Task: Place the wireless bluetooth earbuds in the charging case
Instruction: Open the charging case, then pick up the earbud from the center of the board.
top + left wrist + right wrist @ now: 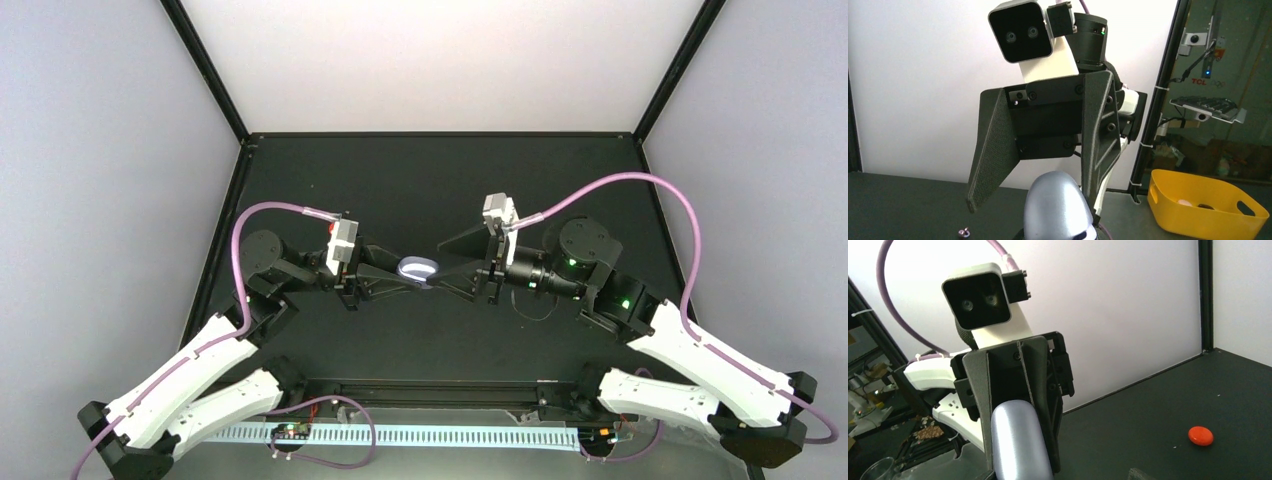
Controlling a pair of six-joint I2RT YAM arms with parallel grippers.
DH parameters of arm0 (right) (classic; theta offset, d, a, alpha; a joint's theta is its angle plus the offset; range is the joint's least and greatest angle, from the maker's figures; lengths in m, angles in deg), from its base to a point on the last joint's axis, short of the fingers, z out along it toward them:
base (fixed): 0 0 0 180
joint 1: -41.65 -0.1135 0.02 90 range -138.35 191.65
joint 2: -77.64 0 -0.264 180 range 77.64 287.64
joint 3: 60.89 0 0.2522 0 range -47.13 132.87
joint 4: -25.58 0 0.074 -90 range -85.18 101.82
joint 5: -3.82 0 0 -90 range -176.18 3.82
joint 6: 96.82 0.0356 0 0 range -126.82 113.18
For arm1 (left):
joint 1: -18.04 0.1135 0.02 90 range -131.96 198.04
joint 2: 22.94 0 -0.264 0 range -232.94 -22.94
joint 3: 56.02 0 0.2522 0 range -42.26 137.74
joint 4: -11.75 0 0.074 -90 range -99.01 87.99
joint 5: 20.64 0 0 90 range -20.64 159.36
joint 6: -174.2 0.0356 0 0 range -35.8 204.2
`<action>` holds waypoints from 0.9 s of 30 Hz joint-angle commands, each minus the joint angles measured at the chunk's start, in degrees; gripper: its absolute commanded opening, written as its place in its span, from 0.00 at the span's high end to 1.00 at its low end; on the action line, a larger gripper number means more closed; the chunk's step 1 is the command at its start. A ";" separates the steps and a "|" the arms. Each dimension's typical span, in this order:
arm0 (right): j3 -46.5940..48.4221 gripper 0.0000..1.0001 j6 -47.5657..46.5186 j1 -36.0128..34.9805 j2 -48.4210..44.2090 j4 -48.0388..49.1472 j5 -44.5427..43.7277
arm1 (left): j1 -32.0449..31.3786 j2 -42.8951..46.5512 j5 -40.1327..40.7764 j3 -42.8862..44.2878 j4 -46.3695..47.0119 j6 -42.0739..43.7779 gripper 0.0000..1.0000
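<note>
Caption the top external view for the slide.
Left gripper holds the silver charging case; right gripper, open, faces it.

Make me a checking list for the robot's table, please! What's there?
Surface: black table.
Job's things: silver case, held off the table; earbuds: nothing seen for sure.
Clutter: red-orange pebble lying on the table; tiny speck, too small to tell.
Grippers: left tool shut on the silver case; right tool open, close to it.
Cables: purple cable looping over each arm.
Surroundings: white walls; yellow bin outside the black frame.
</note>
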 commanded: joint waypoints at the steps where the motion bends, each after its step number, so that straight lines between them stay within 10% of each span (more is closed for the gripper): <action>1: 1.46 0.33 1.64 0.48 -1.04 1.22 -7.86 | -0.41 1.84 -2.66 1.15 -1.61 2.47 0.98; 18: 0.97 0.28 1.78 0.50 -4.53 0.09 -8.64 | -0.41 6.12 3.27 -1.02 -5.61 4.83 0.99; 27: -4.43 0.21 4.57 4.86 -6.35 -13.05 -26.35 | -0.41 13.79 9.54 -4.97 -10.21 3.20 0.98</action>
